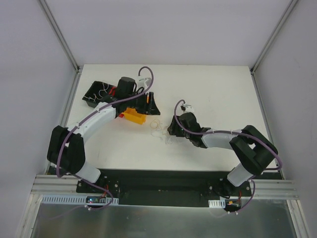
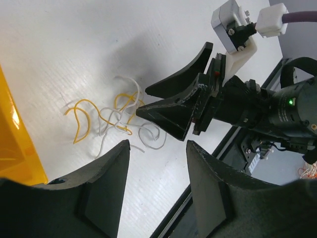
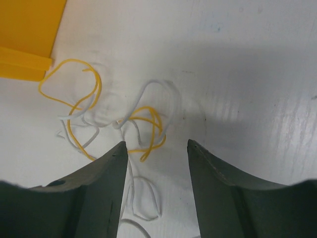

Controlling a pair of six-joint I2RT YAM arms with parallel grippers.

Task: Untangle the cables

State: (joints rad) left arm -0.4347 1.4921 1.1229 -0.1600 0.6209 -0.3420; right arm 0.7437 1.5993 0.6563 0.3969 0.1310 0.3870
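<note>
Step in hand, as judged: the first pinch on the cables (image 3: 116,121). They are found on the white table (image 1: 223,94) just beside the orange bin (image 1: 133,116), off its near right corner in the overhead view. The right gripper (image 3: 156,144) is held low over the tangle on the side away from the bin. Its claw is about half open and empty, and the end of an orange loop lies in the gap between the fingers. The left gripper (image 2: 157,148) is placed close by the bin's right end and aimed at the tangle, likewise about half open with nothing held. The step is probably best done if a single strand of one colour is taken at a free loop, not at the crowded middle. The other colour is then to be pinned by the second claw, and the two drawn apart slowly, clear of the bin wall. Description: very thin, curly strands, orange-yellow and whitish, loosely interlooped and lying flat. Several ends are seen free, and no tight knot can be made out.
</note>
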